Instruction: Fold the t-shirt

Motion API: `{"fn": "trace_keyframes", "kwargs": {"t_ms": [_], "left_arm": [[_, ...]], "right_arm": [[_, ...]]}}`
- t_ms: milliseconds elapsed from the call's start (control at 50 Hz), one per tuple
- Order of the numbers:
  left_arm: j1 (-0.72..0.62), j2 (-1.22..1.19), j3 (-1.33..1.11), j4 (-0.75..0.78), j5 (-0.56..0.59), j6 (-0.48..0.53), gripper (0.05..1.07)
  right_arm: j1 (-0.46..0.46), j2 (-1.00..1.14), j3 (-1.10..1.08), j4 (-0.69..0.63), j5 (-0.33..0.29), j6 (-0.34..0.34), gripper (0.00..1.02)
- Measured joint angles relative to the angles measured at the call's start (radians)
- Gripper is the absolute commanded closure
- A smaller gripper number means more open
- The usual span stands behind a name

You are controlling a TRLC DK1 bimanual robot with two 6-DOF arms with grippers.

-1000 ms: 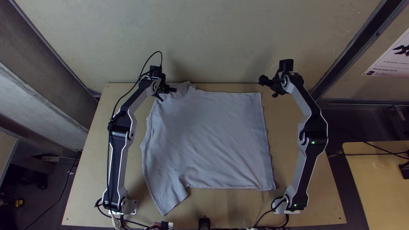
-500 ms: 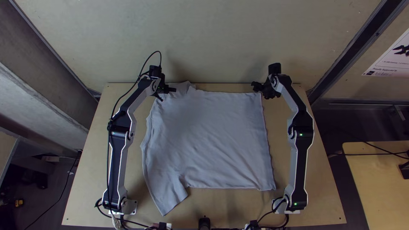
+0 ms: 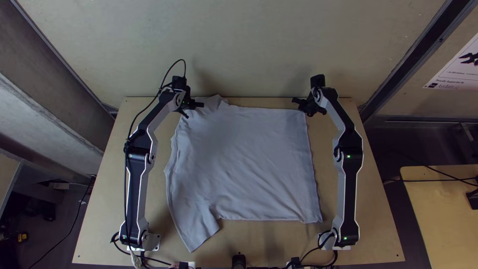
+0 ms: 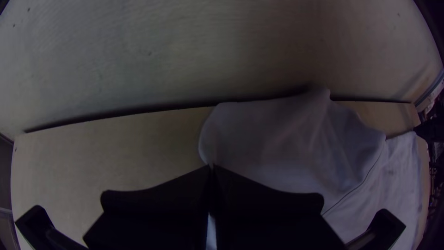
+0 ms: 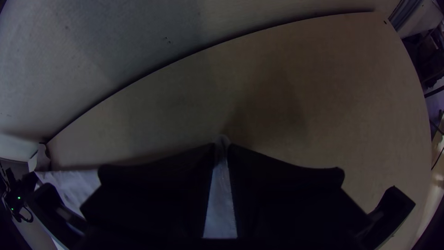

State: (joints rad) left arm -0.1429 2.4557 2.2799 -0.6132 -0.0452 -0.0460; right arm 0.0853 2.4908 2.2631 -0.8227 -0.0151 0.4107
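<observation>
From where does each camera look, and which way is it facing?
Top view: high above near edge of the table, looking steeply down; left arm and right arm show.
Left wrist view: on left arm's wrist, facing the table's far edge and the t-shirt; left gripper shows.
Right wrist view: on right arm's wrist, facing the table's far-right part; right gripper shows.
All three share the t-shirt and table.
</observation>
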Motion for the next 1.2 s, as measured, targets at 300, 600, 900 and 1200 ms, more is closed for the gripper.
{"fn": "trace_keyframes", "kwargs": {"t_ms": [300, 600, 900, 1200], "left_arm": [[0.054, -0.035, 0.0, -0.005, 0.008, -0.034, 1.05], [0.092, -0.051, 0.0, 0.054, 0.009, -0.059, 1.05], [0.093, -0.122, -0.045, 0.008, 0.03, -0.06, 1.05], [0.093, -0.247, -0.197, -0.006, 0.05, -0.059, 1.05]], "right_arm": [[0.023, 0.0, 0.028, 0.02, 0.026, -0.03, 1.0], [0.041, -0.01, 0.037, 0.133, 0.026, -0.049, 1.0], [0.045, -0.039, 0.038, 0.123, 0.027, -0.072, 1.0], [0.045, -0.072, 0.013, 0.058, 0.03, -0.083, 1.0]]}}
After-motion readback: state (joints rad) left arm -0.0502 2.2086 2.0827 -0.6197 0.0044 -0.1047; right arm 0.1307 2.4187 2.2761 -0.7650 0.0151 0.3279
